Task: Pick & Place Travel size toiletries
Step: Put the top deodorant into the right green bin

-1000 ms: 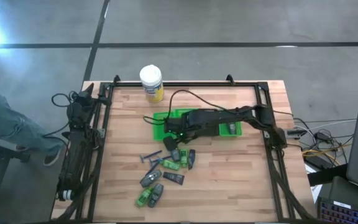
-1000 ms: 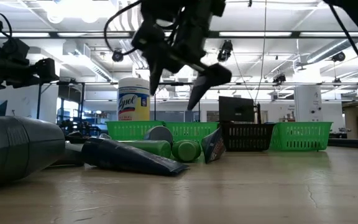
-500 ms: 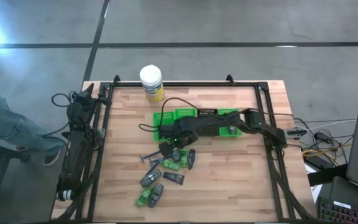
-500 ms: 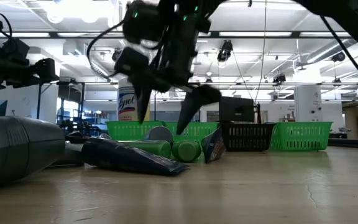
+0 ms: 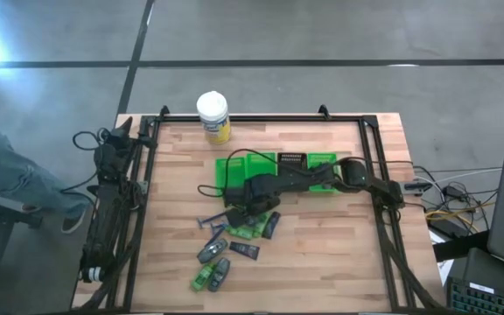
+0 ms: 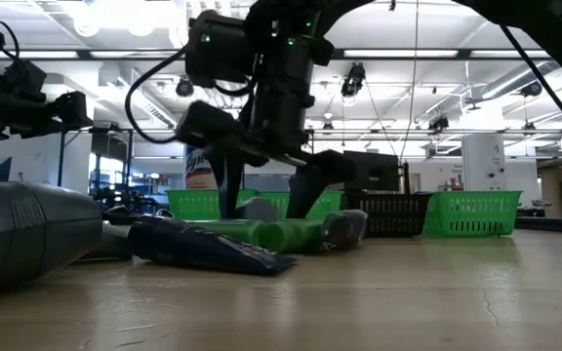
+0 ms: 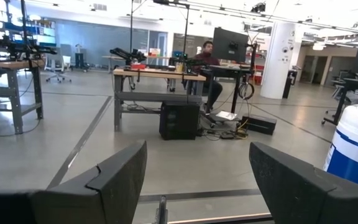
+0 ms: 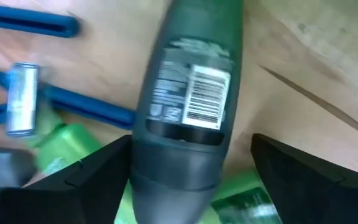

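Right wrist view: a dark grey plastic tube (image 8: 188,106) with a barcode label lies on the table between the right gripper (image 8: 188,168)'s spread jaws, not yet grasped. Crowding blue razors (image 8: 55,102) and green bottles (image 8: 61,152) risk getting pinched or scattered. Pale wooden table (image 5: 322,245); open workshop beyond. The left gripper (image 7: 197,180), jaws released, waits aside.

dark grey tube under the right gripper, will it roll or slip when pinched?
The dark grey tube looks rounded and smooth, so it may roll sideways if the right gripper closes off-centre. Its glossy label hints at a slippery surface. It lies flat between the open fingers, crowded by green bottles, so neighbours will probably get nudged.
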{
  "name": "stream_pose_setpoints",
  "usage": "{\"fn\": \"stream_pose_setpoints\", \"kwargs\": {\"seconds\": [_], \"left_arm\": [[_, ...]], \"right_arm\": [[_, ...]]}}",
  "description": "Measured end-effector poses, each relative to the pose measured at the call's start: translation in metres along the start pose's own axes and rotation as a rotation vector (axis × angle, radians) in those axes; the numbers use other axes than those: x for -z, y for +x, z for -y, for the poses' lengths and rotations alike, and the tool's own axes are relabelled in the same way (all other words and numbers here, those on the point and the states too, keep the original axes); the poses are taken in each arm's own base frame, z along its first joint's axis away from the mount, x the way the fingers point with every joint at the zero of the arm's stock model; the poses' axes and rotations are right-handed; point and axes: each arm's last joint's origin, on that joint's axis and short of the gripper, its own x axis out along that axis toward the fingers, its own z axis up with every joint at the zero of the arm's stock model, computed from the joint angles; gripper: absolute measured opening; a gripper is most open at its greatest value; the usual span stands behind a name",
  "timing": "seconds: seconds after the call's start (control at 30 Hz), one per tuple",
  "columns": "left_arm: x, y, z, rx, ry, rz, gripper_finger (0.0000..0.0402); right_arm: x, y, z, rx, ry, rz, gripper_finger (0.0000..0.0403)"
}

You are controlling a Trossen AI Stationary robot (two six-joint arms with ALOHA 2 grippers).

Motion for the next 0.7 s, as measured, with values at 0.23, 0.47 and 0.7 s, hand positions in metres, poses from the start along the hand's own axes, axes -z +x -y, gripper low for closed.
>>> {"fn": "stream_pose_setpoints", "kwargs": {"seconds": [0.23,0.47,0.7], "left_arm": [[-0.0003,0.0001,0.0,0.0,0.005,0.003,0.0289],[-0.0003,0.0001,0.0,0.0,0.002,0.003,0.0289],[-0.0003,0.0001,0.0,0.0,-0.004,0.003,0.0289]], "right_arm": [[-0.0025,0.0021,0.0028,0.023,-0.031,0.035,0.0268],[-0.0047,0.0019,0.0028,0.016,-0.099,0.039,0.0234],[-0.0044,-0.0016,0.0024,0.011,-0.241,0.041,0.0202]]}}
